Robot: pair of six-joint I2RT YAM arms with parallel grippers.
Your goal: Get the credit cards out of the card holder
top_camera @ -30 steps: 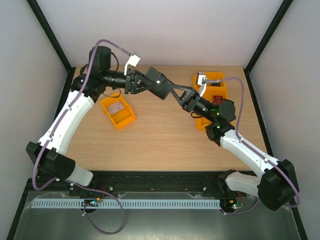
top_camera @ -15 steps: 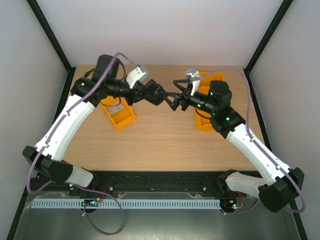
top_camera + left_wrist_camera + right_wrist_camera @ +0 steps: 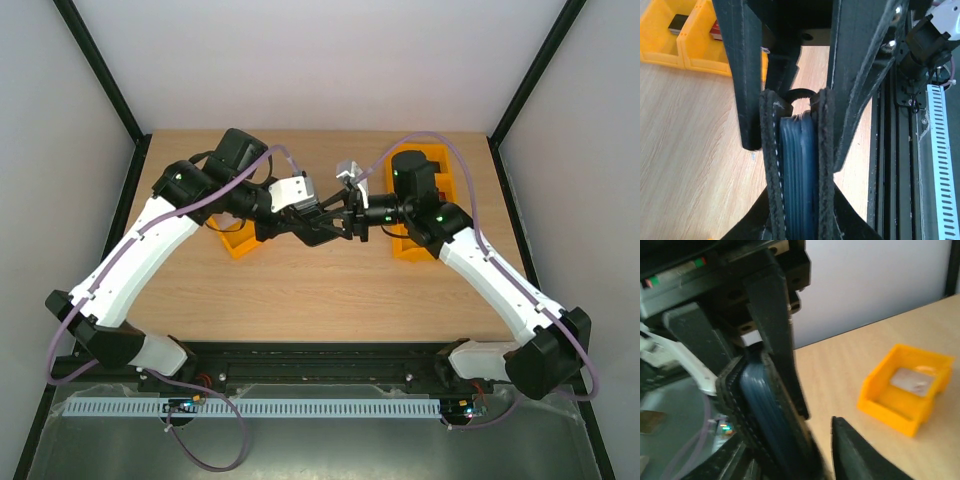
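Both arms are now swung in to mid-table, where the card holder point(image 3: 797, 175) is held aloft, pinched edge-on by the left gripper point(image 3: 322, 225) and straddled by the spread right gripper point(image 3: 352, 210); no credit cards are drawn out yet.

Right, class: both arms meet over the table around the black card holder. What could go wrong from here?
1. The card holder hangs in mid-air between the left fingers; a tug could drop it onto the table.
2. No card edge shows, so the right fingers, one standing clear of it, may pinch a cover instead.
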